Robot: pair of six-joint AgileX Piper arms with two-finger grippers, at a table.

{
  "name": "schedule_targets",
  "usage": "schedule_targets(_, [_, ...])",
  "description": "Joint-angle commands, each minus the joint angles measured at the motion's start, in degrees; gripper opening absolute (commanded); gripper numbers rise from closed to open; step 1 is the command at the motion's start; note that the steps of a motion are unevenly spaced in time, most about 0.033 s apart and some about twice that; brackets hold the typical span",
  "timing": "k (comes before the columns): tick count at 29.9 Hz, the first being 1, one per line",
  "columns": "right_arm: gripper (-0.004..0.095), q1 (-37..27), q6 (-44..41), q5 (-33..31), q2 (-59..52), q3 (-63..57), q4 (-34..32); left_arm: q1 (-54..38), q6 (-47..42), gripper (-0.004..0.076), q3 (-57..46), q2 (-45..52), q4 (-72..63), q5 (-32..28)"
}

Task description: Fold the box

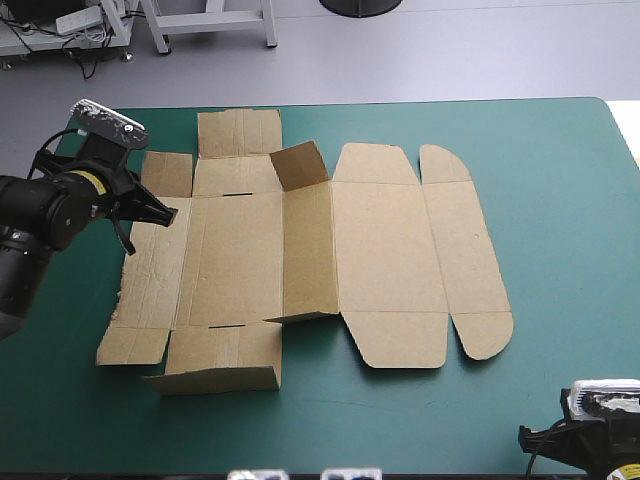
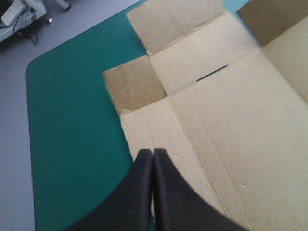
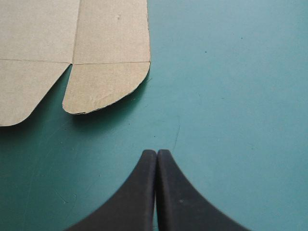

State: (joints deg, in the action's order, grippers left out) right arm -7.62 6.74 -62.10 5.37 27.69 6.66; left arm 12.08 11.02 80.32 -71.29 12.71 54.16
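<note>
The brown box (image 1: 300, 260) lies as a cut sheet, mostly flat, across the middle of the teal-green table. One small flap (image 1: 298, 165) near its far edge stands up, and a near-left panel is slightly raised. My left gripper (image 1: 165, 212) hovers over the sheet's left edge, shut with nothing held; in the left wrist view its fingertips (image 2: 153, 153) sit above the box (image 2: 226, 120). My right gripper (image 3: 157, 153) is shut and empty over bare cover, short of the rounded corner flap of the box (image 3: 106, 86). In the high view that gripper shows at the near right corner.
Bare teal-green cover (image 1: 540, 140) runs along the table's right side and near edge. The table's left edge lies close beside my left arm. Beyond the far edge is grey floor.
</note>
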Motion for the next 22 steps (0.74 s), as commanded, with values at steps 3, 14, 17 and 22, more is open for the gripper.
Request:
schedule_targets(3, [-0.002,-0.1,0.4,3.6,0.8,1.3,0.4,-10.6,-1.6,0.0007,2.3,-2.4,-0.2,-1.5])
schedule_targets(14, [-0.002,-0.1,0.4,3.6,0.8,1.3,0.4,-49.0,19.7,0.0008,-3.3,-6.7,-44.3,3.4])
schedule_targets(17, [-0.002,-0.1,0.4,3.6,0.8,1.3,0.4,-52.8,23.9,0.0008,-6.8,-8.8,-48.5,5.3])
schedule_targets(22, [-0.0019,-0.1,0.4,3.6,0.8,1.3,0.4,-54.5,34.9,0.0008,-10.1,-15.1,-54.0,16.7])
